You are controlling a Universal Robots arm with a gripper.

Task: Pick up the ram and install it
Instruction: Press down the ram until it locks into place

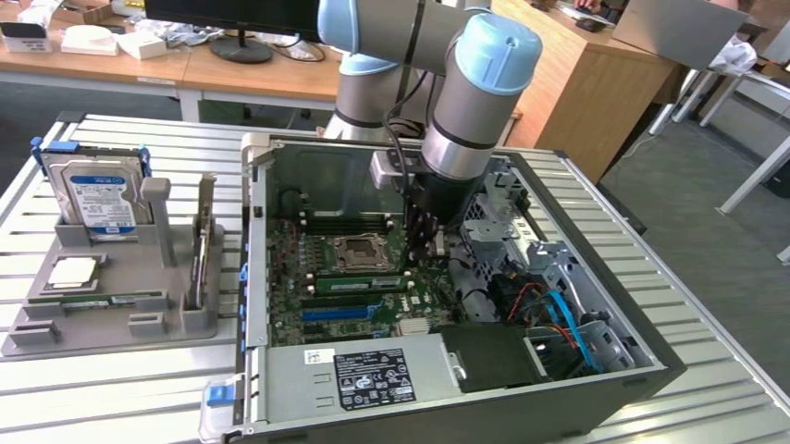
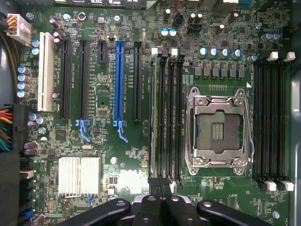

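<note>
A ram stick [image 1: 358, 282], green with dark chips, sits in a memory slot of the motherboard, just beside the empty processor socket [image 1: 358, 250]. In the wrist view this ram [image 2: 152, 117] shows edge-on in the slot farthest from the socket [image 2: 217, 129]. My gripper [image 1: 426, 245] reaches down into the open computer case, at one end of that stick. Its black fingers are shut side by side, and the gripper [image 2: 160, 188] hovers over the end of the slot bank. Nothing shows between the fingers. Another green stick [image 1: 105, 298] lies flat in the grey fixture outside the case.
The grey fixture [image 1: 124, 324] at the exterior view's left also carries a blue-labelled hard drive [image 1: 102, 199] and a square silver processor chip [image 1: 72, 270]. The case walls [image 1: 617, 370], the power supply [image 1: 358, 370] and coloured cables [image 1: 561, 319] crowd the motherboard. Slatted metal table [image 1: 124, 398] surrounds everything.
</note>
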